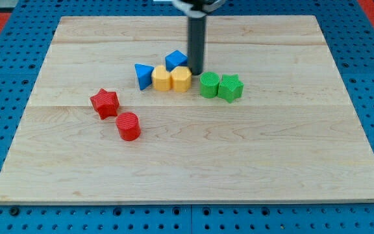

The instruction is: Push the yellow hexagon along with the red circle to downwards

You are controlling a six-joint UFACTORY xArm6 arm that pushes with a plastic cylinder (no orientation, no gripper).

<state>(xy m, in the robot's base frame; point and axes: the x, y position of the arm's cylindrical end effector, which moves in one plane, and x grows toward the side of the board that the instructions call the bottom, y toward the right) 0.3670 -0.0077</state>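
Note:
The yellow hexagon (181, 79) sits near the board's middle top, touching a second yellow block (162, 79) on its left. The red circle (128, 126) lies lower left, apart from them. My tip (195, 71) stands just at the hexagon's upper right edge, between it and the green blocks, touching or almost touching it.
A blue triangle (143, 75) lies left of the yellow pair and a blue block (175, 60) behind them. A green circle (209, 85) and a green star (230, 87) lie right of the hexagon. A red star (104, 103) lies up-left of the red circle. The wooden board (271, 162) rests on a blue pegboard.

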